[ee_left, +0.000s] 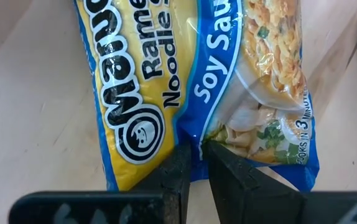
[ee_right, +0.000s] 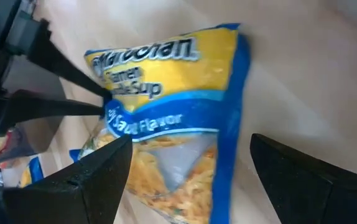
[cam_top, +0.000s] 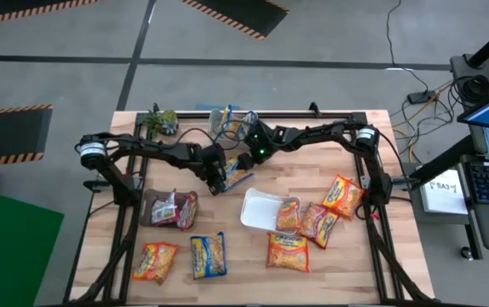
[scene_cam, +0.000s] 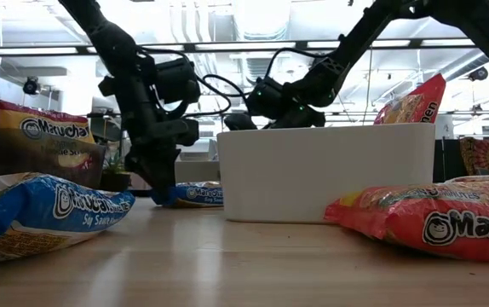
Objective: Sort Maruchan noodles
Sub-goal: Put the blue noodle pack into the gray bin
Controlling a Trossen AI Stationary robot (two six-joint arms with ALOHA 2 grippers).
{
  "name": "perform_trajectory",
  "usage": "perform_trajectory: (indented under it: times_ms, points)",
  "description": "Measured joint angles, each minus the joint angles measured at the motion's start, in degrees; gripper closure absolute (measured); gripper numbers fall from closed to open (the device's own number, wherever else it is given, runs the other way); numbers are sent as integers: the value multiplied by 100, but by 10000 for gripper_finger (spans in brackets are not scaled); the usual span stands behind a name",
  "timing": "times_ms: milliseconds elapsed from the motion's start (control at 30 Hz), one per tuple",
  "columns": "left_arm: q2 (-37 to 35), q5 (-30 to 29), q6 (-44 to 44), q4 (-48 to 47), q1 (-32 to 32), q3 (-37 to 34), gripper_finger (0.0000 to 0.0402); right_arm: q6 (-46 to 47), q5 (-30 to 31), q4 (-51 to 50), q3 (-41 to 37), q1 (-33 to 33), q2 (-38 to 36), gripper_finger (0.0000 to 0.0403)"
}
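A blue-and-yellow Maruchan noodles packet (cam_top: 238,175) (ee_left: 228,68) (ee_right: 166,118) lies mid-table, just beyond the white tray (cam_top: 257,211). My left gripper (cam_top: 219,181) (ee_left: 196,152) (scene_cam: 163,189) is down at the packet's left end, shut on it. My right gripper (cam_top: 247,160) (ee_right: 191,140) hovers open above the same packet with its fingers spread wide, touching nothing. Other packets lie nearer: an orange one (cam_top: 155,261), a blue one (cam_top: 208,256), several orange and pink ones (cam_top: 288,251) near the white tray, and red ones in a dark tray (cam_top: 169,207). My left gripper pinches the blue edge of the packet (ee_left: 196,138) between its two fingertips (ee_left: 180,163), at the end nearest the table's left. The fingers come down from above at a slant. The packet (scene_cam: 195,194) rests on the table top.
The white tray (scene_cam: 325,170) stands close to the packet on its near side, with a packet leaning inside it (cam_top: 289,213). A small plant (cam_top: 163,120) and more packets (cam_top: 225,120) sit at the far edge. Bare wood shows along the near edge around the loose packets.
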Motion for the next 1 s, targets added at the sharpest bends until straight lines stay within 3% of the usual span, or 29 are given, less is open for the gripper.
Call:
perform_trajectory:
  times_ms: [300, 467, 633, 933, 1000]
  points:
    - [48, -22, -60, 141, 0, -2, 363, 72, -432, 440, -17, 248, 173, 99]
    - [55, -24, -146, 225, 0, -4, 363, 107, -700, 629, -26, 280, 173, 128]
    - [55, -25, -192, 263, 0, -8, 363, 199, -822, 785, -26, 274, 164, 197]
    - [53, -26, -334, 251, 0, 48, 363, 173, -987, 810, -24, 244, 151, 366]
    - [7, -25, -356, 222, 0, 112, 363, 150, -1146, 796, -24, 233, 103, 383]
